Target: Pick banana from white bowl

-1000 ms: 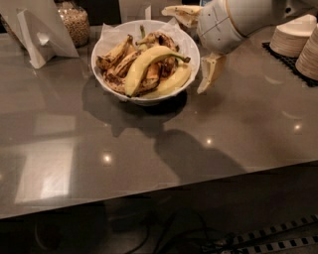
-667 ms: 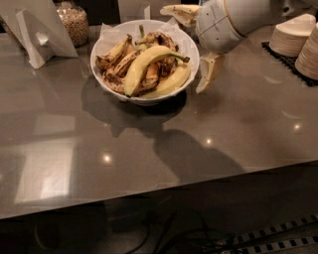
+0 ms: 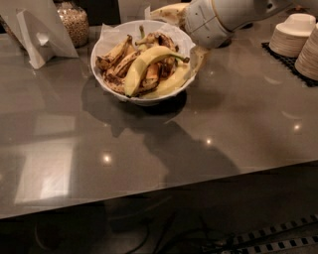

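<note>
Gripper: positioned at the rear right rim of the white bowl, below the bulky white wrist housing. Its two beige fingers stand spread well apart, one behind the bowl, the other just beside its right wall. Nothing is held between them.

Banana: in the bowl, lying on top of the pile, curved, dark stem tip pointing right toward the gripper. No contact with the gripper observed.

Small brown-spotted bananas lie beneath and to its left; a paler banana lies along the front right wall. White paper lining stands up at the rim.

Bowl rests on a grey glossy table. Glass jar at rear left; stacked paper bowls at far right.
</note>
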You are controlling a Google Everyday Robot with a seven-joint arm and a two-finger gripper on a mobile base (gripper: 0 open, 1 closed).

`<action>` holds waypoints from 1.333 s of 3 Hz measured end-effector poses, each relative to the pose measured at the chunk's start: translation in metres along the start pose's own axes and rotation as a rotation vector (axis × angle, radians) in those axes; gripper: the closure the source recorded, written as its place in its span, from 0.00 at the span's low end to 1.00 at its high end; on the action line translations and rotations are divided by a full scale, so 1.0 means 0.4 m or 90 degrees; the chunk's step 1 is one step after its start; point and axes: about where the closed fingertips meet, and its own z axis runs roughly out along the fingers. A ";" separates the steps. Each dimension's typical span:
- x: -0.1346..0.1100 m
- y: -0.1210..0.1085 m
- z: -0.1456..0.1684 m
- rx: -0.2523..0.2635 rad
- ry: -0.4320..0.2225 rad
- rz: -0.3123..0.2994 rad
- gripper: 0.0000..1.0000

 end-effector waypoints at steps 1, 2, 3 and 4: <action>0.008 -0.017 0.036 0.004 -0.011 -0.048 0.42; 0.015 -0.013 0.066 -0.003 -0.017 -0.082 0.52; 0.023 -0.001 0.090 -0.012 -0.022 -0.096 0.51; 0.028 0.006 0.115 -0.017 -0.031 -0.104 0.47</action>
